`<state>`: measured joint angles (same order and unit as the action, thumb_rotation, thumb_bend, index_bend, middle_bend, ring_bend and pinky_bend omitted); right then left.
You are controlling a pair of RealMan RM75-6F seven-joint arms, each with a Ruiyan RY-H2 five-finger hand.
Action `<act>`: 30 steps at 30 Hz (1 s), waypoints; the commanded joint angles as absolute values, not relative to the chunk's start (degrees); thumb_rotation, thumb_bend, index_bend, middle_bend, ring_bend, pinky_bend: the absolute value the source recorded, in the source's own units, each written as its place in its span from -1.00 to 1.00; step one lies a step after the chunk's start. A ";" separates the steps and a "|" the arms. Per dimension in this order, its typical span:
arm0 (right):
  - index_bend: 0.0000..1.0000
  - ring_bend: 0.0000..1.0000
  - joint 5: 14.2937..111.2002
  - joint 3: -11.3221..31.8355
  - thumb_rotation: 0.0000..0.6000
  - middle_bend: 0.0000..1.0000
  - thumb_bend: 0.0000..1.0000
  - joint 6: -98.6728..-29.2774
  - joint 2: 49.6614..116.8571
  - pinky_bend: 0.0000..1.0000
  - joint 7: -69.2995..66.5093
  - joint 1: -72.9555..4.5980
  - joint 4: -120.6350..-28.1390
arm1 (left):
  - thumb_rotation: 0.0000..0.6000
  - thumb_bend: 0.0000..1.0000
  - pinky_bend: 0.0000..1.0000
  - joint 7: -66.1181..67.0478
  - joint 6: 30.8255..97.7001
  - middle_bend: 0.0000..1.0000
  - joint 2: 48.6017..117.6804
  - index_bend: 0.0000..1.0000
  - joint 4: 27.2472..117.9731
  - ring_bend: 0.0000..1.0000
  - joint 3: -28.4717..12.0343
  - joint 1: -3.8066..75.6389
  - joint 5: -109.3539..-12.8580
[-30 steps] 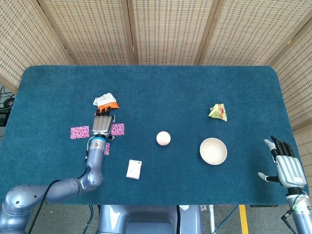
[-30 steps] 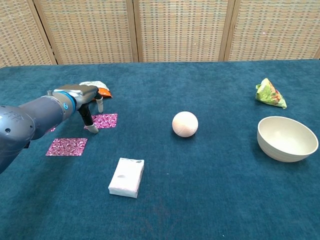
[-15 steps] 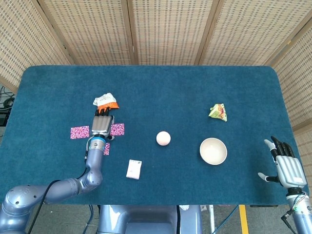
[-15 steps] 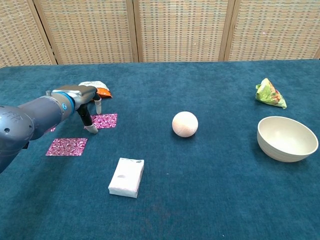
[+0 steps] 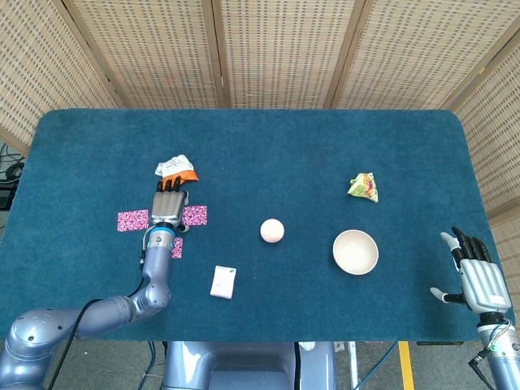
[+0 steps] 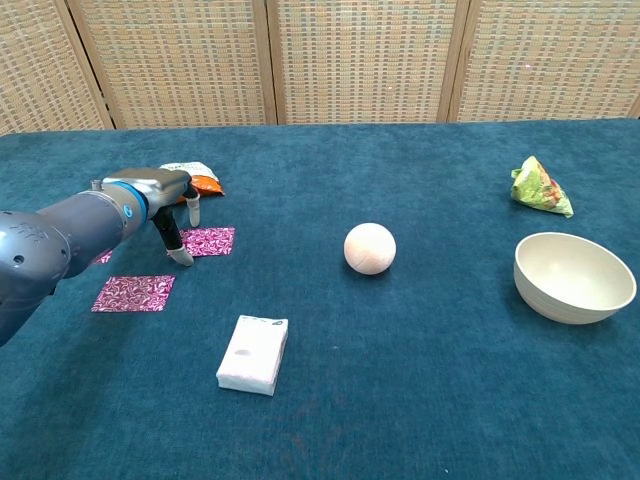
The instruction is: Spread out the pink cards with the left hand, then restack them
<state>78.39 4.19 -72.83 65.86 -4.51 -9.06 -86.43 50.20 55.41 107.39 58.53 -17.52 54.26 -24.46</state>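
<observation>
Nearest the robot, the right hand (image 5: pixel 475 276) waits idle with fingers spread wide and empty, well apart from the white packet (image 6: pixel 253 354); just beyond and left of that packet lie the pink cards (image 6: pixel 133 293), already fanned into separate pieces so that each can be gathered singly. The left hand (image 6: pixel 160 195) hovers over them, fingers pointing down with one fingertip apparently on the card (image 6: pixel 209 241) beside it, though contact is hard to confirm. Farther from the packet, the ball (image 6: pixel 370 248), bowl (image 6: pixel 574 276), snack bags (image 6: pixel 192 176) and green bag (image 6: pixel 541 187) stand on the blue carpeted table (image 6: pixel 400 400), backed by woven screens (image 6: pixel 360 60).
</observation>
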 commanded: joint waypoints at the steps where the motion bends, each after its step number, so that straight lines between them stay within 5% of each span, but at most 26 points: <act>1: -0.82 -1.00 78.40 4.19 1.00 -1.00 -0.74 -72.85 65.84 -1.00 -4.54 -9.05 -86.45 | 1.00 -0.49 -1.00 50.31 55.12 -1.00 107.66 -0.22 58.12 -1.00 -17.50 54.23 -24.26; 14: -0.82 -1.00 78.51 4.16 1.00 -1.00 -0.74 -72.96 65.76 -1.00 -4.55 -9.01 -86.62 | 1.00 -0.42 -1.00 50.10 54.52 -1.00 108.23 0.07 57.55 -1.00 -17.55 54.02 -24.69; 30: -0.82 -1.00 78.61 4.14 1.00 -1.00 -0.74 -73.14 65.59 -1.00 -4.74 -8.90 -86.76 | 1.00 -0.39 -1.00 48.88 55.09 -1.00 107.78 0.09 58.38 -1.00 -17.84 53.41 -26.34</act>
